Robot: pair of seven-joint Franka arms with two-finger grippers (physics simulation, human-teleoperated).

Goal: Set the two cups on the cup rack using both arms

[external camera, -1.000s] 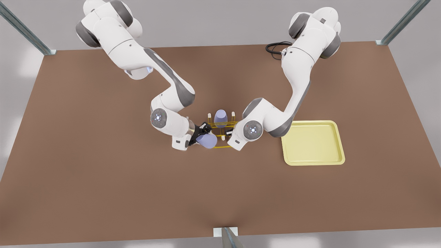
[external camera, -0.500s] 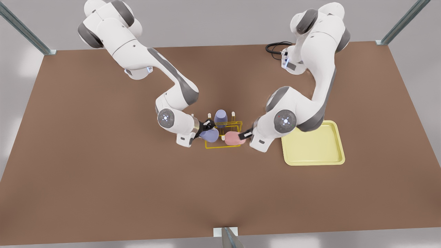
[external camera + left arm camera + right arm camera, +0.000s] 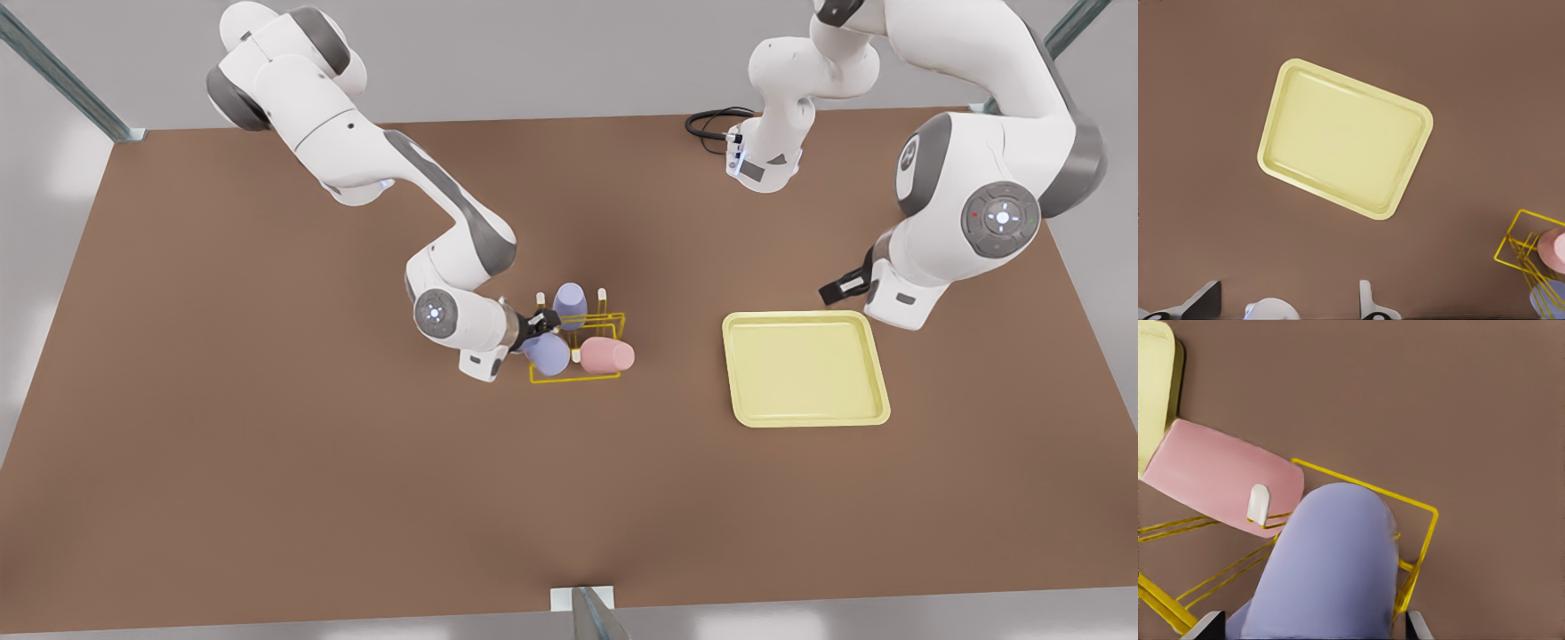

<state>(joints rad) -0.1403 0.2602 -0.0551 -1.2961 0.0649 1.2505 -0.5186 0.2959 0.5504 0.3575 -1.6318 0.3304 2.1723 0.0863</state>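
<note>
Brown surface (image 3: 267, 444) holds the yellow rack (image 3: 576, 351); right hand (image 3: 536, 325) grips the purple cup (image 3: 548, 352) there; left hand (image 3: 840, 287), open and empty, hangs far from the pink cup (image 3: 607, 355).

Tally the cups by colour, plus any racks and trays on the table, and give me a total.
Lavender cups: 2
Pink cup: 1
Yellow wire rack: 1
Pale yellow tray: 1
Total: 5
</note>
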